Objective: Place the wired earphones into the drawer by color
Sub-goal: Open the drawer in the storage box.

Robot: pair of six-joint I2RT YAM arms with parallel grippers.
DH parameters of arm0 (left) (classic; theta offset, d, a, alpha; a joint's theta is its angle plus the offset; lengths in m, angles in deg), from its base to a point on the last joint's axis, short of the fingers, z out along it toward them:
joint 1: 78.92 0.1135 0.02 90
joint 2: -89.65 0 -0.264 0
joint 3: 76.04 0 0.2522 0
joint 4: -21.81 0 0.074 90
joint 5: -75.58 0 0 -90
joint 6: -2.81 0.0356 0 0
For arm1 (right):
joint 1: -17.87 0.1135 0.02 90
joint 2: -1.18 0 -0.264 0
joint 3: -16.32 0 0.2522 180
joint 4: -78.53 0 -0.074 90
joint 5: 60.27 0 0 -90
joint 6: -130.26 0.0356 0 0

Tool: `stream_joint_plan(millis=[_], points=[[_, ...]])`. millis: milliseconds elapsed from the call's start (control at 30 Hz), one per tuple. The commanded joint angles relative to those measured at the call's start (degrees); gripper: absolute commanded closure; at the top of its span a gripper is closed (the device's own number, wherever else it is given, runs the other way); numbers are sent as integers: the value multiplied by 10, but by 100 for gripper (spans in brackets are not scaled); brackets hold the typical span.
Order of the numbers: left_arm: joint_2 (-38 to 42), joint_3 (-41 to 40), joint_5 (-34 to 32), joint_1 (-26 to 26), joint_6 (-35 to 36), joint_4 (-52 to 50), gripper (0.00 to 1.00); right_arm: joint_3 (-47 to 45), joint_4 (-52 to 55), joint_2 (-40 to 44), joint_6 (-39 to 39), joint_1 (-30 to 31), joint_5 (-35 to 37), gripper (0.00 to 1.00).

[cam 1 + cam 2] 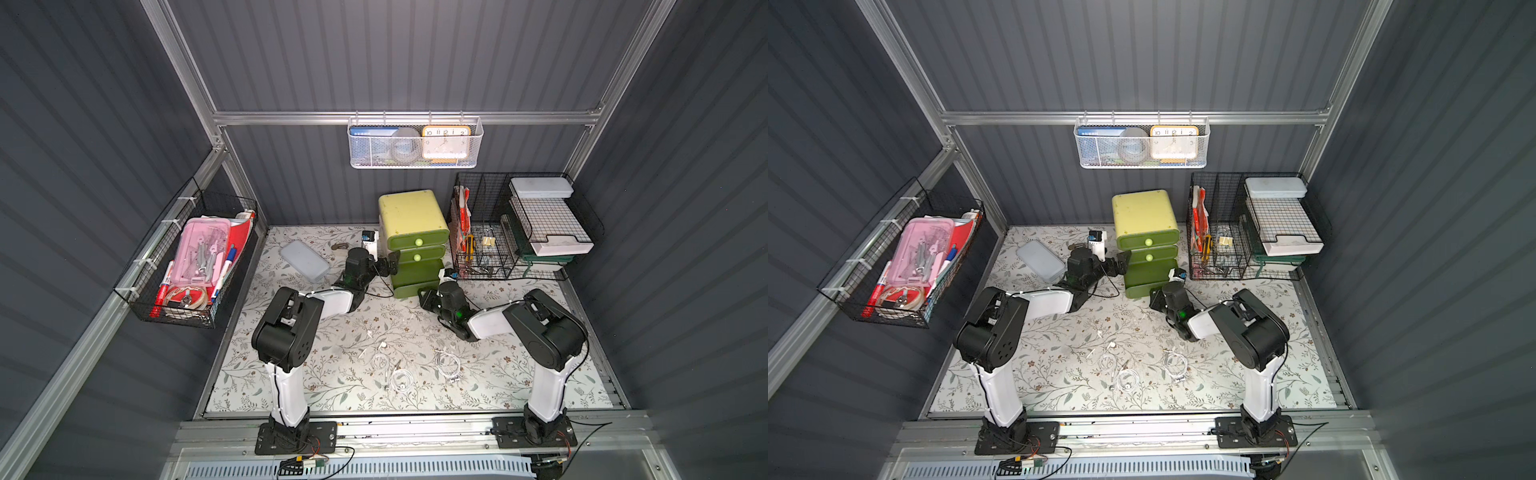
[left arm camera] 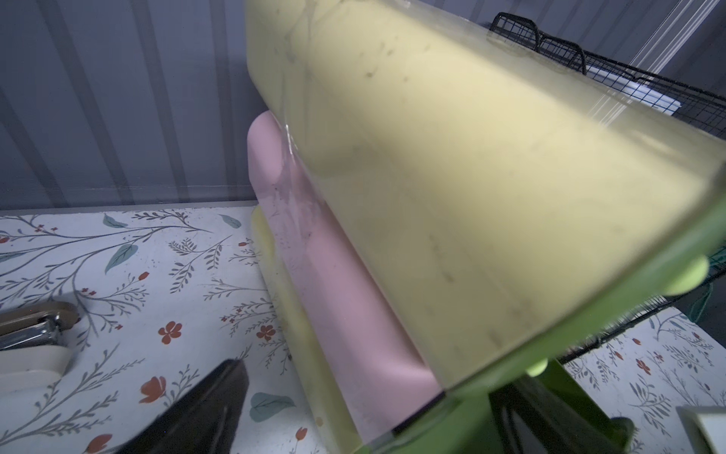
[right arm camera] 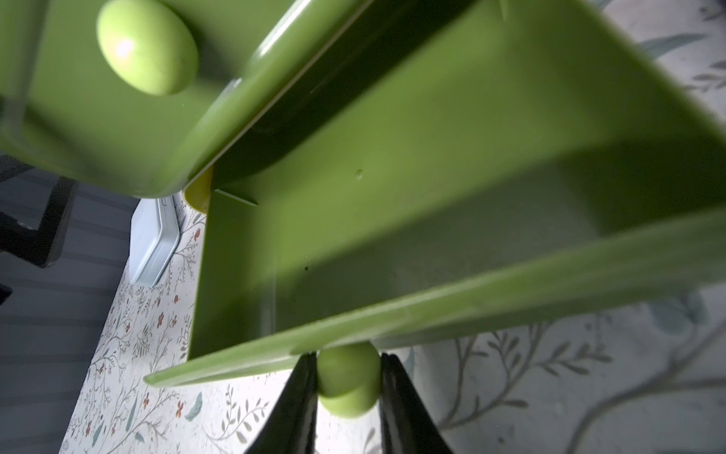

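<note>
The wired earphones (image 1: 402,379) (image 1: 1127,380) lie near the front middle of the matt, leaf-and-flower printed tablecloth (image 1: 332,374). They are thin white cables in a few loose coils with tiny buds, close together, apart from both arms and outside the drawers.

Farther back, the right arm bends at its raised elbow and its forearm slopes low and leftward. The right gripper (image 3: 347,358) has its black fingers clamped on the round, smooth pale-green knob (image 3: 347,389) of the glossy dark-green plastic bottom drawer (image 3: 432,204), which stands open toward the near side.

The left arm reaches far and to the right from a high elbow. The left gripper (image 1: 390,262) has its jaws spread wide at the left front corner of the rounded yellow-green three-drawer plastic cabinet (image 1: 409,216) — whether they touch it I cannot tell.
</note>
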Motion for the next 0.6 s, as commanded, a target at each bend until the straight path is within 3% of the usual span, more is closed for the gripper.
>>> stream_joint_plan(millis=[0,467,567], points=[[-6,-2,-22,2,-12,-3,1,-20,35,12,3,4,-4,75],[-5,-2,-21,2,-17,-2,1,-51,44,40,11,15,0,75],[-3,-4,-15,2,-18,-2,1,-52,50,47,12,16,5,67]])
